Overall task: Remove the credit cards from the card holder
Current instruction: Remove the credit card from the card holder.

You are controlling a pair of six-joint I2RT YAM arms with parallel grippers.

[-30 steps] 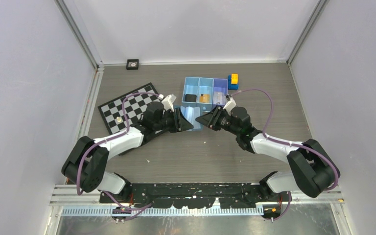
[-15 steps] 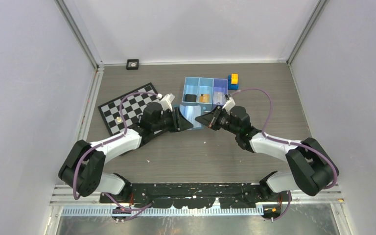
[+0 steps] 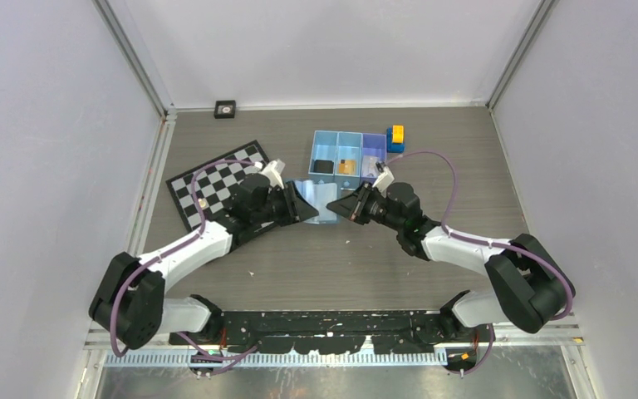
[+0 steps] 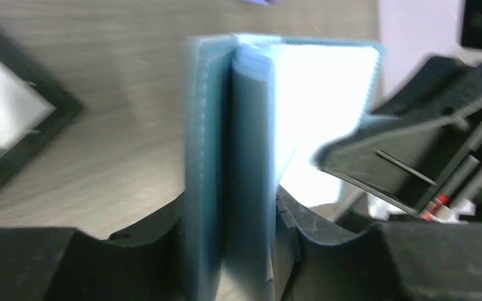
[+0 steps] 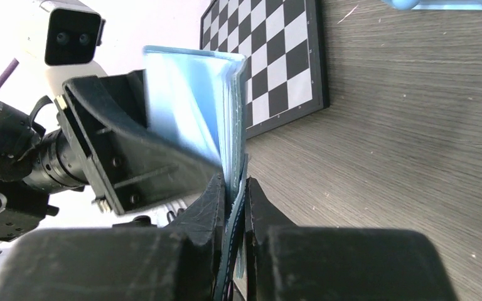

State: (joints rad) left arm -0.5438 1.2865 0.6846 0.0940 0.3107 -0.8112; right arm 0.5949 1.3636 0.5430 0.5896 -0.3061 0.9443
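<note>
So the card holder [image 3: 322,197] hangs open just above the table [image 3: 382,258]. The left gripper [image 3: 301,205] is open around one half and the right gripper [image 3: 342,205] pinches the other flap's edge. Since a second ago the whole thing has hardly moved.

No text can be read for certain. In the right wrist view, white lettering runs along a black barrel [image 5: 6,128] at the left edge, but it is too small and too tilted to make out
</note>
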